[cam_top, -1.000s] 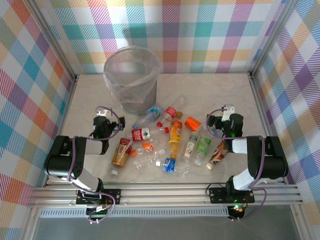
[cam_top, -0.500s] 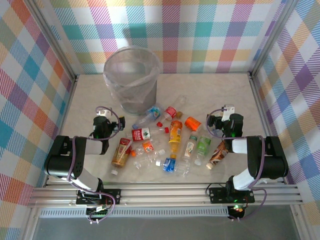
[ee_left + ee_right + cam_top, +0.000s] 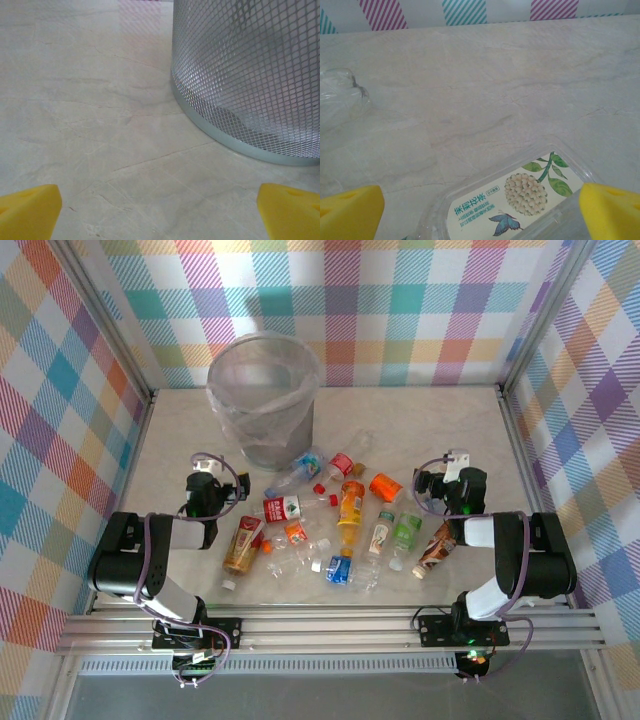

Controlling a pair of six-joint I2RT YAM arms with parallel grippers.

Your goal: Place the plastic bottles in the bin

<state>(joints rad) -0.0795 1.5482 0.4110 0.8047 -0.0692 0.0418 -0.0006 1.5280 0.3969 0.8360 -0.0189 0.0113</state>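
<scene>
**Both jaws wide, bottles lying loose on the table**

My left gripper (image 3: 160,211) hangs low over the pale marbled table (image 3: 75,100). Its yellow fingertips (image 3: 27,210) are spread far apart with nothing between them. Just ahead and to the right rises the round grey metal-mesh bin (image 3: 250,75). It stands upright at the back left of the table, with a crinkly clear bag folded over its rim.

The small plastic bottles (image 3: 335,525) lie scattered on their sides in front of the bin, between my two arms. An orange bottle with a yellow label (image 3: 350,505) is in the middle of them. A brown bottle (image 3: 243,543) lies just beside my left arm.

My right gripper (image 3: 481,212) is spread just as wide and holds nothing. A clear bottle with a white-flower and green-leaf label (image 3: 520,192) lies on the table just in front of it. A crumpled clear bottle (image 3: 340,95) sits off to its left.
</scene>
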